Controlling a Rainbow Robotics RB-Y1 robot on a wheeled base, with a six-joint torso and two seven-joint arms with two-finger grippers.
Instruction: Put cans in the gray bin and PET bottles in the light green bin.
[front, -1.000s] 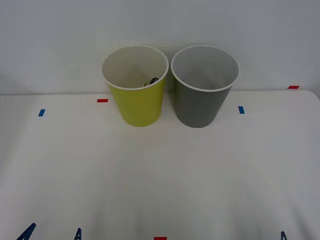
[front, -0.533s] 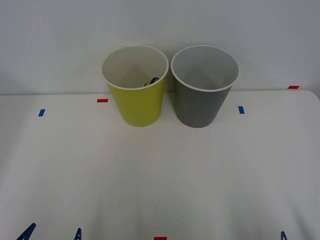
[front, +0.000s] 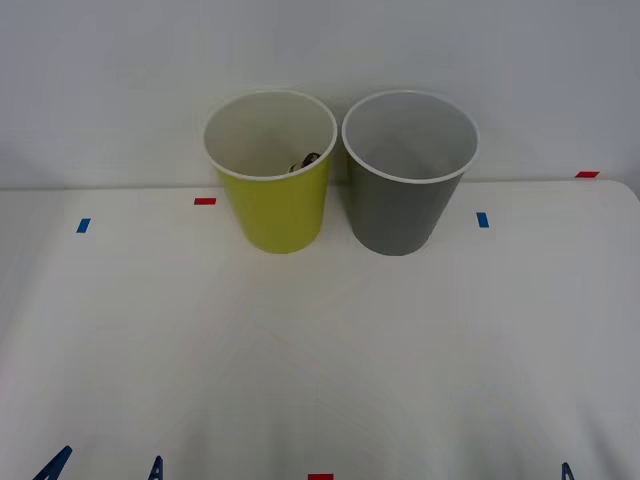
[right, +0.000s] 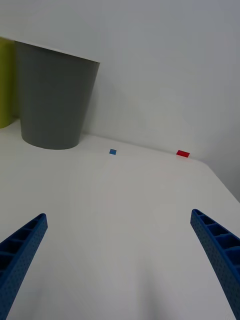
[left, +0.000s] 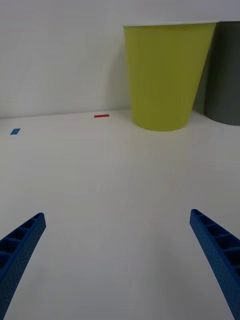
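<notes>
Fingers (left: 210, 255) of both my hands spread wide above the desk (front: 320, 350); light green bin (front: 272, 200) touches gray bin (front: 405, 200).

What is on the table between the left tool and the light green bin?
Nothing: in the left wrist view, bare white table runs from the open left tool to the light green bin. A red tape mark lies off to the side.

The right gripper (right: 120, 265), fingers spread wide, hovers over the white tabletop (right: 125, 210), with the gray bin (right: 52, 97) standing well beyond.
</notes>
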